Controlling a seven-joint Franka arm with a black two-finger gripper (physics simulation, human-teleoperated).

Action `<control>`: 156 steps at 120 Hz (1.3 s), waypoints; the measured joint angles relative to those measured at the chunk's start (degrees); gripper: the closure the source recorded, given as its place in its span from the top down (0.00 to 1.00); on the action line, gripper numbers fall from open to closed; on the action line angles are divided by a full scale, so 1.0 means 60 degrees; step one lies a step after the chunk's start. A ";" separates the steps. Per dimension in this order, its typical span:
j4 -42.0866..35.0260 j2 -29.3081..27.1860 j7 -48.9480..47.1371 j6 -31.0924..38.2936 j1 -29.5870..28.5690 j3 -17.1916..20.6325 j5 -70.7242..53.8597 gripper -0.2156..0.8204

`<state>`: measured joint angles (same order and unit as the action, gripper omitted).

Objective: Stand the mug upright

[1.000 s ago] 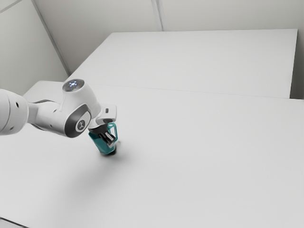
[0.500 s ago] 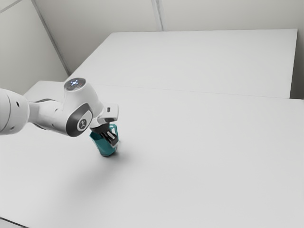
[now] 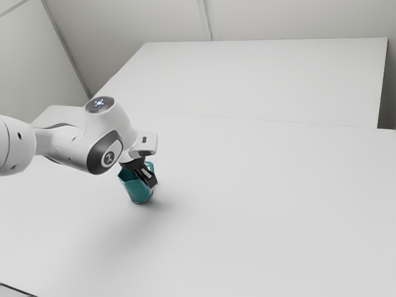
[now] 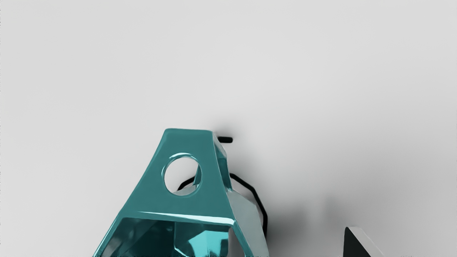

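No legible text, label or number, round emblem (image 3: 109,158) on the arm's (image 3: 59,143) dark-rimmed joint cover (image 3: 95,162), too small to read.

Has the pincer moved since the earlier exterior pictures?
Yes, the pincer has moved slightly toward the exterior view's right, judged against the back wall's strip.

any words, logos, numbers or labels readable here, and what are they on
No words or numbers can be read.
Arm, side: a pale symbol, too small to make out.
Arm, top: lit marks, too small to read.
Mug: no lettering on the parts that show.
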<state>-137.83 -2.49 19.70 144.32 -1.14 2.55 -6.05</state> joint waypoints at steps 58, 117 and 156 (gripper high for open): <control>0.0265 -0.0243 -0.0023 -0.0666 -0.0085 0.0000 0.0012 0.47; 0.0705 -0.0567 -0.0203 -0.2085 -0.0096 0.0030 0.0171 0.51; 0.2879 -0.0508 -0.0467 -0.3783 -0.0054 0.0267 0.0302 0.59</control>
<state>-120.55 -5.54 16.90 121.62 -1.46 4.15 -4.24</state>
